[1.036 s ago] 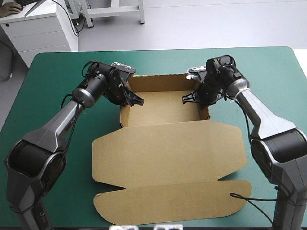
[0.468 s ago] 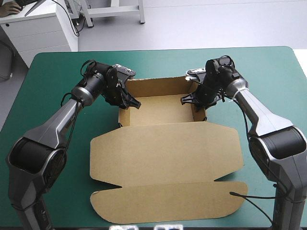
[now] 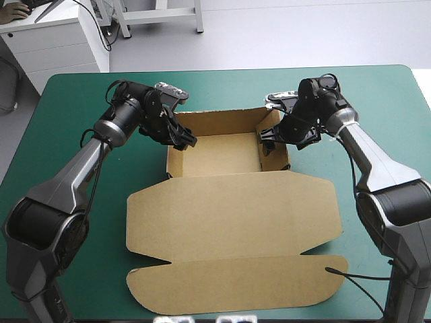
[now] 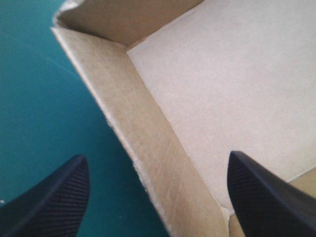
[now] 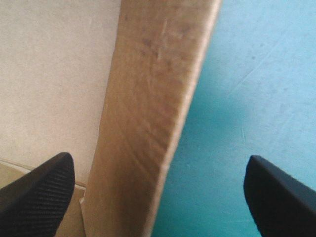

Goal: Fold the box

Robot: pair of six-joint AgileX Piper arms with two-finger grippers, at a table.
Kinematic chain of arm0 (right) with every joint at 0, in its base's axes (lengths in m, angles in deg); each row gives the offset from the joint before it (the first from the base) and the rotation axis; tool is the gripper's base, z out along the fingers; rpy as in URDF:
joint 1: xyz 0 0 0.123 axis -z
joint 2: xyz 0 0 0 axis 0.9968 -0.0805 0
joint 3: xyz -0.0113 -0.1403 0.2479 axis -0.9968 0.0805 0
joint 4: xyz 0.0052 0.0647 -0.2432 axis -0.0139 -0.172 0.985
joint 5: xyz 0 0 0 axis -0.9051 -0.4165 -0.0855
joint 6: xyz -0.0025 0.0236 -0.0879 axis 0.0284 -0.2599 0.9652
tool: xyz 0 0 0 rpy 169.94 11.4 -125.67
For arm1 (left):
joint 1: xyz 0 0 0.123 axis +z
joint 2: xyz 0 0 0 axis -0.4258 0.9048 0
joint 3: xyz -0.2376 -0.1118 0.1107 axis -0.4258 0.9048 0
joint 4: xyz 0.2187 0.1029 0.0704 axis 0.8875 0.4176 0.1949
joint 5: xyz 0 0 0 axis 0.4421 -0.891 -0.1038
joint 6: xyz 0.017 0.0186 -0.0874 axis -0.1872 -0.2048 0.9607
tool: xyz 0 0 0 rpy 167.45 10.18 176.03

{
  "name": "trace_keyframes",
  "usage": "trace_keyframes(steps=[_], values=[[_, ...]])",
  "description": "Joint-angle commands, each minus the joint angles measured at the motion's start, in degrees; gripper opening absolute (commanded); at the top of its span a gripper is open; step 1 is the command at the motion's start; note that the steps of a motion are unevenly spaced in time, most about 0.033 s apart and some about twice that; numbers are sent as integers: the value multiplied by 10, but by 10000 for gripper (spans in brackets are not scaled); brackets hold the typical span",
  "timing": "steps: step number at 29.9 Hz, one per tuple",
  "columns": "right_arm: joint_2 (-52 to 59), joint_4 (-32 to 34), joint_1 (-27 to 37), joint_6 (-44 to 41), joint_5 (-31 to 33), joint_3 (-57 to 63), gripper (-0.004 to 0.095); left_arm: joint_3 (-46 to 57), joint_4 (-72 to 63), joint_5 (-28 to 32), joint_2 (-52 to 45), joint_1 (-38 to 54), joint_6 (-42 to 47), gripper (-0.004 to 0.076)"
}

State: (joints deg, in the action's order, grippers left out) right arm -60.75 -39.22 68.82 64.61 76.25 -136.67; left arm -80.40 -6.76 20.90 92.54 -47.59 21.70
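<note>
Already the box [image 3: 222,153] stands as an open tray. One raised side wall runs between the spread fingers of the left gripper [image 3: 183,139], the other between those of the right gripper [image 3: 268,140]. The lid [image 3: 232,215] lies flat beside them, and securing the walls probably remains.

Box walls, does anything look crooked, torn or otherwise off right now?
No tears or spills show. On the box, the right wall seems to lean outward more than the left wall, so it looks slightly skewed. The right gripper straddles that wall, jaws open. The lid lies flat on the teal-green cover.
</note>
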Motion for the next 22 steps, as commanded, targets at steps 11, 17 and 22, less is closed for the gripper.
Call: trace_keyframes(steps=[11, 17, 22], values=[[240, 47, 4, 17, -5, -18, 785, -50, 81, -56, -189, 0, -18, 230], [330, 47, 4, 20, -2, -18, 408, -50, 99, -83, -272, 0, -36, -8], [373, 47, 4, 34, 8, -18, 28, -50, 95, -83, -330, 0, -44, -8]])
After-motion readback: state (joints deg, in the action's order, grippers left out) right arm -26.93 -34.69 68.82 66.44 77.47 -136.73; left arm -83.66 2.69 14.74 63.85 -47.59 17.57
